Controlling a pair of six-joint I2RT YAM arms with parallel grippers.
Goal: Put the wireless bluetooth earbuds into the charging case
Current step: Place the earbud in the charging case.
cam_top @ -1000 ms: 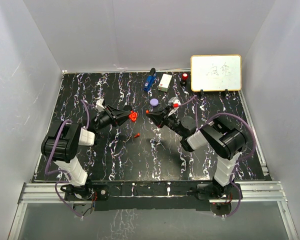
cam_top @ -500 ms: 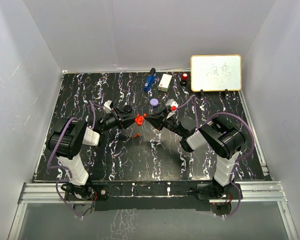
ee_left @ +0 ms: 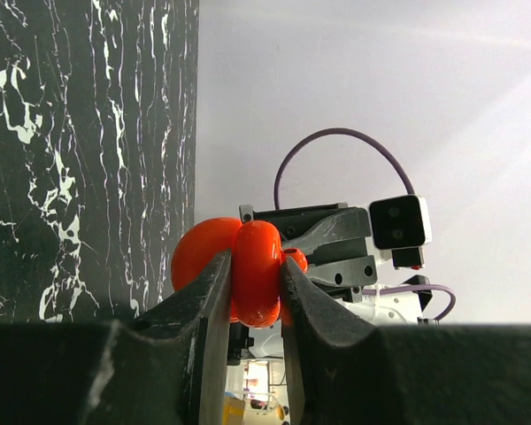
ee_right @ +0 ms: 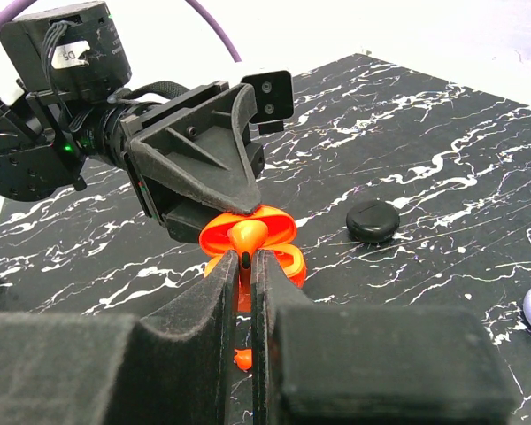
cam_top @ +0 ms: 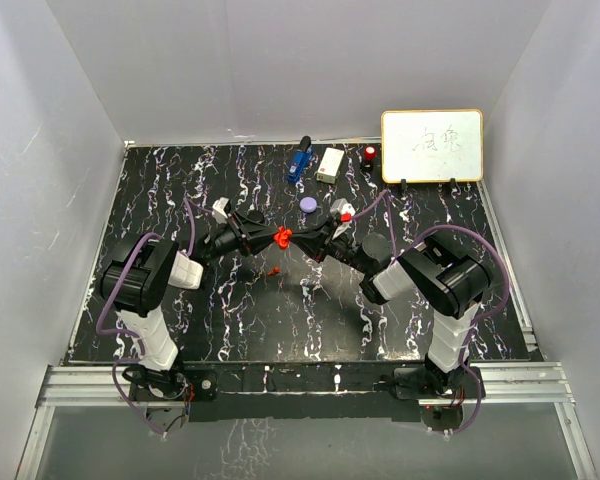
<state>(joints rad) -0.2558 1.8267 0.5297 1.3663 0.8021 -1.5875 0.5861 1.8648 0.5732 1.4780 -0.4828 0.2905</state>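
Right gripper [ee_right: 246, 262]: fingers nearly together, pinched on a red earbud [ee_right: 247, 236], stem down between the pads, bulb end up. The bulb sits at the mouth of the red charging case [ee_left: 257, 270]; cannot tell whether it is seated inside. Left gripper [ee_left: 254, 266]: clamped across the case, one finger on each side, with the case hinged open and held clear of the table [cam_top: 180, 190]. The two grippers meet tip to tip above mid-table, the arms reaching in from either side. Directly below them a second red earbud [cam_top: 274, 270] lies loose on the black marbled surface. A black puck [ee_right: 373, 220] rests on the table near the meeting point, apart from both grippers. Further back: a purple puck [cam_top: 308, 204], then a blue gadget [cam_top: 299, 160] beside a white box [cam_top: 330, 164] near the rear edge. A whiteboard [cam_top: 432, 146] stands upright at the back right corner.
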